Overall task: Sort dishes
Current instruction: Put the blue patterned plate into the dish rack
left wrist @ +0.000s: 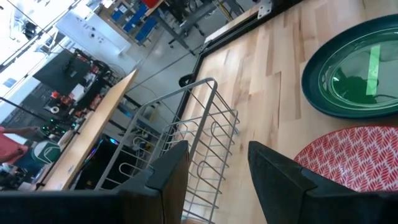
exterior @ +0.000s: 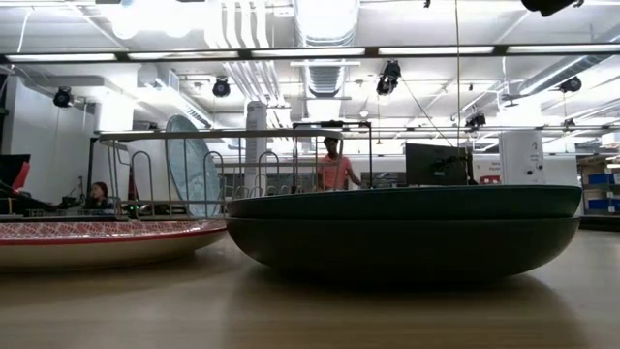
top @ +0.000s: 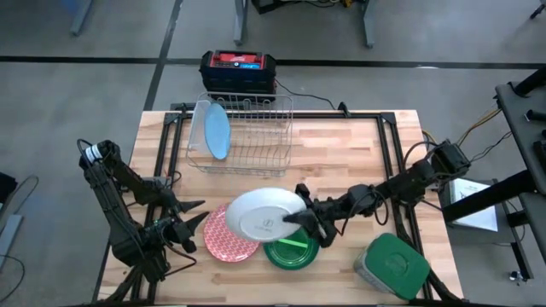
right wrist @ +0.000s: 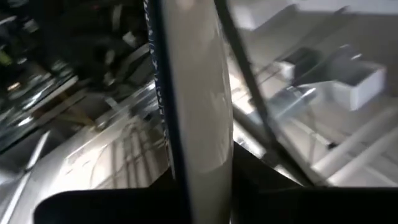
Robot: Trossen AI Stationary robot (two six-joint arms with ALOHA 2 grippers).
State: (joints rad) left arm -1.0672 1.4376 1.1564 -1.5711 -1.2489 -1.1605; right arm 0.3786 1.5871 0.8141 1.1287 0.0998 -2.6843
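1. High view: the right gripper (top: 305,220) is clamped on the rim of a white plate (top: 264,213), which it holds lifted above the table (top: 367,153). The plate reaches away from the fingers toward the left arm. Under that far side lies a red patterned plate (top: 223,240). Just below the gripper sits a dark green plate (top: 292,251). The wire rack (top: 256,136) stands beyond the held plate, with a light blue plate (top: 217,130) upright at its left end. A grey container with a green lid (top: 394,266) rests to the right of the right gripper, near the table's front edge. The left gripper (top: 192,222) waits with its fingers spread apart, just beside the red plate and touching nothing.

2. Low view: the dark green plate (exterior: 407,233) fills the middle, the red patterned plate (exterior: 97,240) sits beside it, and the rack (exterior: 232,165) with the blue plate (exterior: 192,165) stands behind. A person (exterior: 335,167) is in the room beyond. Neither gripper shows here.

3. Left wrist view: the two dark fingers (left wrist: 280,180) stand apart, with the rack (left wrist: 199,143), green plate (left wrist: 354,74) and red plate (left wrist: 354,155) ahead of them.

4. Right wrist view: the white plate's edge (right wrist: 199,93) runs straight out from the fingers; the blurred wires past it are probably the rack.
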